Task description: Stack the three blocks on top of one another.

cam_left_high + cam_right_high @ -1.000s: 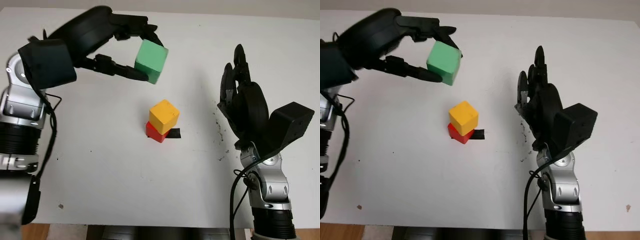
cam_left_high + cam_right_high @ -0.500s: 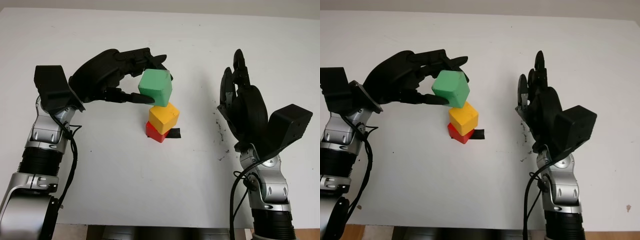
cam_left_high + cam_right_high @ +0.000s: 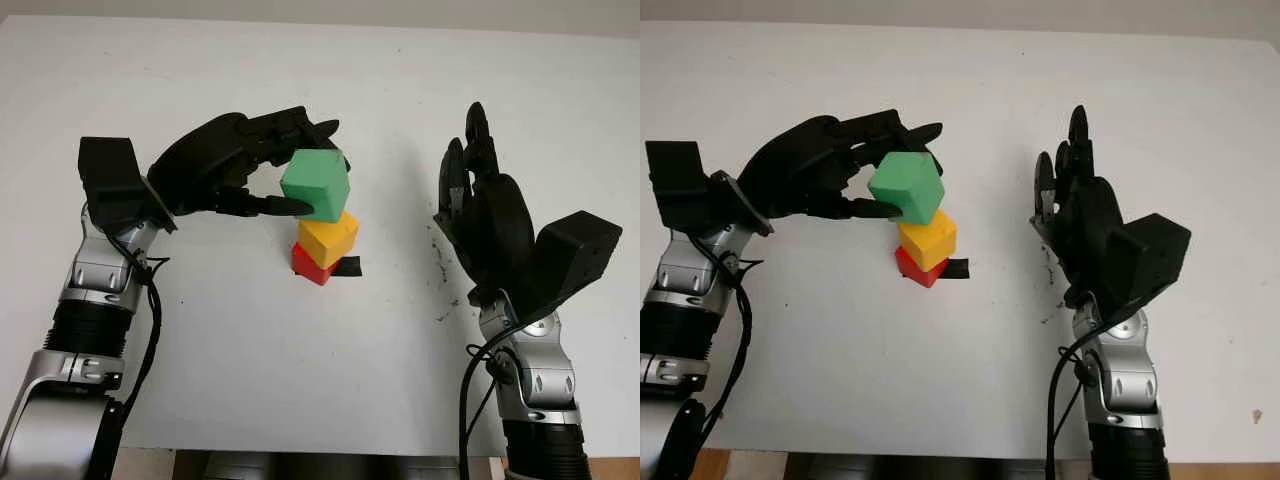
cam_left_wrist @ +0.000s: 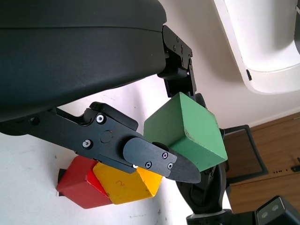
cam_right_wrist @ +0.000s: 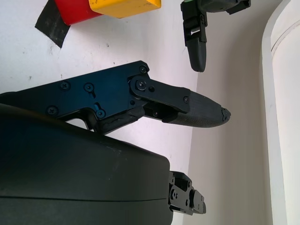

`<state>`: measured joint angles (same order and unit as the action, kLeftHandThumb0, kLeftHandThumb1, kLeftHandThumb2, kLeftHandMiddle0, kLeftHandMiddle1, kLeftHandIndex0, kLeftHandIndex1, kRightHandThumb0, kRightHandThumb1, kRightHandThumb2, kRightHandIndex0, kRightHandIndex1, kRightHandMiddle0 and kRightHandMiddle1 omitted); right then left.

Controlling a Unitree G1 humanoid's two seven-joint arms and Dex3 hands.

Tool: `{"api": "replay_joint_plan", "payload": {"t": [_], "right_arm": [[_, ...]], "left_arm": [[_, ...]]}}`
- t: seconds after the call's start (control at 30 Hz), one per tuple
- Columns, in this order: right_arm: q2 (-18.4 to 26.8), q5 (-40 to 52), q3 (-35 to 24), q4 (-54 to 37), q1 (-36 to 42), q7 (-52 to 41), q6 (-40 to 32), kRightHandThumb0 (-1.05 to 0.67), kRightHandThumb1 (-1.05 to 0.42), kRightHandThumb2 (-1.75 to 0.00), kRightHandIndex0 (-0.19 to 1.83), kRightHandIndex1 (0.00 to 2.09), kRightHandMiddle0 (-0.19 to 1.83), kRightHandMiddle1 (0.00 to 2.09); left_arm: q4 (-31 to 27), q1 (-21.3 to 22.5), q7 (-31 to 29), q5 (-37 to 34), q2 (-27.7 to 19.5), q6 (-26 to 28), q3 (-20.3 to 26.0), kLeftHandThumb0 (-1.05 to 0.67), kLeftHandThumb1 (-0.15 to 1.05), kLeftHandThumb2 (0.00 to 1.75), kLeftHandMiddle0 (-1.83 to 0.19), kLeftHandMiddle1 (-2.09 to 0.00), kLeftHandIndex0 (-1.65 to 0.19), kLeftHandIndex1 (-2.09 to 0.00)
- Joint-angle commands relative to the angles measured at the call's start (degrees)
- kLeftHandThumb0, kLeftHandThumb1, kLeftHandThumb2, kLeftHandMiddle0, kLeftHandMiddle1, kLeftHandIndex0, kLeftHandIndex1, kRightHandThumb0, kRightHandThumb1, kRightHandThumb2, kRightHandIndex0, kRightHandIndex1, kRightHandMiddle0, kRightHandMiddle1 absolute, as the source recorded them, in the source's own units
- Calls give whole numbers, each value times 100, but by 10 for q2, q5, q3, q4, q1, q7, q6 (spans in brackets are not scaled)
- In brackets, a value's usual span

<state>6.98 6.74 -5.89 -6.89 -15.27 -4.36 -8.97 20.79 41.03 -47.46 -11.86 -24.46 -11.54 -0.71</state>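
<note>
Over the last second the left hand [image 3: 262, 175] has come down, bringing the green cube-shaped block [image 3: 316, 185] from above and slightly to the left of the stack to a spot directly over it. The block is pinched between the thumb below and the fingers [image 3: 300, 128] over its far side, and sits tilted, its lower edge at or just above the top of the yellow cube-shaped block [image 3: 327, 240]; whether they touch cannot be told. The yellow block rests on the red cube-shaped block [image 3: 310, 264], a little offset and turned, next to a scrap of black tape [image 3: 348, 267] near the table's middle. Judgement: two tiers are done and this is the last placement; the green block needs levelling and centring before release, or it may slide off the skewed yellow top. The right hand [image 3: 480, 215] hangs open toward the right edge, upright, holding nothing. The table is matte white with dark specks [image 3: 440, 262] by the right hand. Beyond the table, the left wrist view shows wooden cabinet fronts and a white curved fixture [image 4: 262, 42].
</note>
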Motion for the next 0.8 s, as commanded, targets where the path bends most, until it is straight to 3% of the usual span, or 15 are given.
{"api": "replay_joint_plan", "payload": {"t": [0.0,0.77], "right_arm": [[-1,2,-1,-4,7,-1,2,-68,-105,-66,-19,0,-19,0],[-12,2,0,8,4,3,18,-68,-105,-65,-19,0,-19,0]], "left_arm": [[-4,11,-3,2,1,5,-3,-49,105,18,-7,-5,-33,-139],[-2,32,-2,63,-12,-21,-19,-51,105,19,-4,-5,-32,-148]]}}
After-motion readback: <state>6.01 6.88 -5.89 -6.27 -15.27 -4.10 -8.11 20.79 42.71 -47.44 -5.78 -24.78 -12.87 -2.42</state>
